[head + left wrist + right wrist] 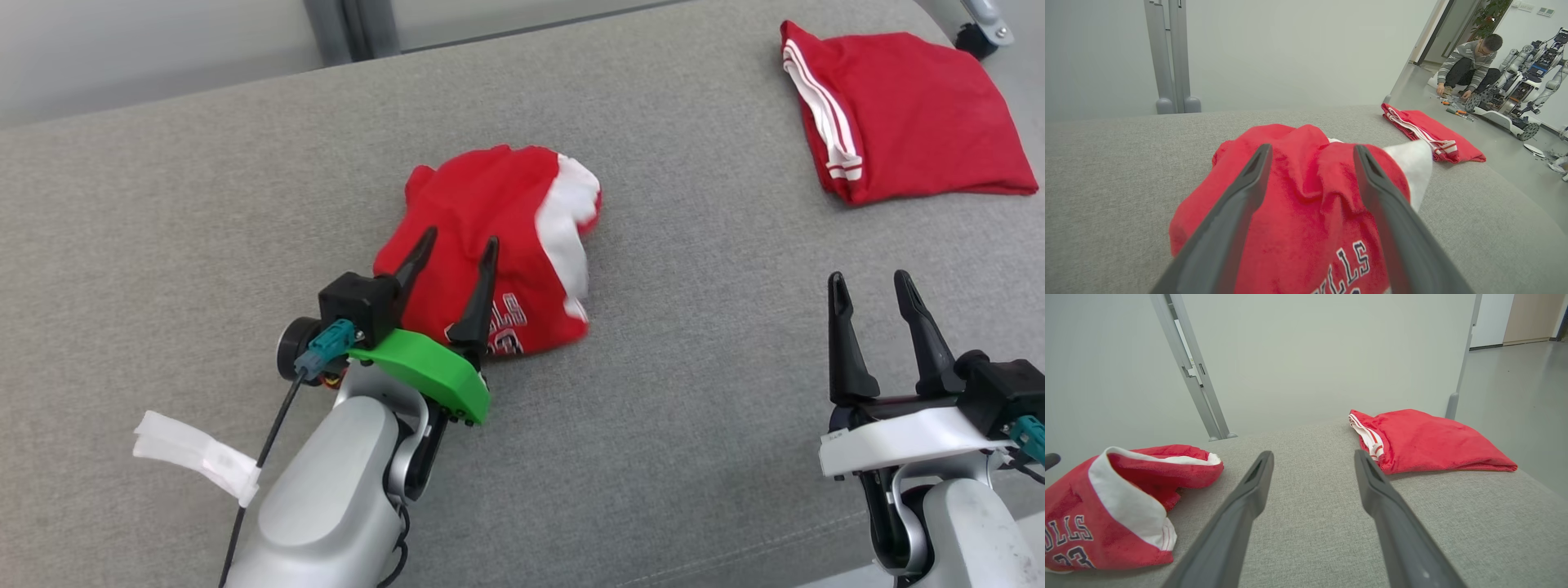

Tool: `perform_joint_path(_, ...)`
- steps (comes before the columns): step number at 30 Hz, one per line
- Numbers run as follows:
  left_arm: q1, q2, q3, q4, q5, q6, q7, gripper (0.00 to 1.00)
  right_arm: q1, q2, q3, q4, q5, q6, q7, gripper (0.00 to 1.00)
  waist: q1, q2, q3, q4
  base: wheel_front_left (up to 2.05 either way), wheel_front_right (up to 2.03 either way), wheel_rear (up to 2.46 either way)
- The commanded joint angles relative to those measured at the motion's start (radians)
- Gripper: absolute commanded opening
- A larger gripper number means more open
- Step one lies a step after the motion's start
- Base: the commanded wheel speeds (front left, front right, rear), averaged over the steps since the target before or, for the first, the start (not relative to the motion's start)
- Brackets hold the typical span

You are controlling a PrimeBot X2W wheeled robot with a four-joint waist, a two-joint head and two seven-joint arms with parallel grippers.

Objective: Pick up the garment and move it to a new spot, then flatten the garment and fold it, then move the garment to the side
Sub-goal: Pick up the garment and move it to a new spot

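The jersey lies crumpled on the cushion, so flattening looks like the step in hand. The left gripper hangs open over its near edge, gripping nothing. The right gripper, open too, sits well apart at near right. Next, each should take 1 edge and spread it.
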Motion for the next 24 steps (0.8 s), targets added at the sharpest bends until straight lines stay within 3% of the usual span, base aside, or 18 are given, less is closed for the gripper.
perform_joint_path(1,-0.005,0.005,0.016,-0.008,0.016,0.012,-0.011,1.00,0.017,-0.004,0.002,-0.001,0.002,-0.002,-0.003,1.00,0.0000,0.0000,-0.027,0.026,0.00,0.00,0.00)
perform_joint_path(10,0.098,0.068,0.190,-0.157,0.085,0.052,-0.018,1.00,0.043,-0.021,0.013,-0.012,-0.002,-0.002,-0.003,1.00,0.0000,0.0000,-0.090,0.102,0.00,0.00,0.00)
perform_joint_path(24,0.367,0.108,0.394,-0.305,0.179,0.035,-0.018,1.00,0.081,-0.039,0.037,-0.019,-0.010,-0.002,-0.003,1.00,0.0000,0.0000,-0.146,0.179,0.00,0.00,0.00)
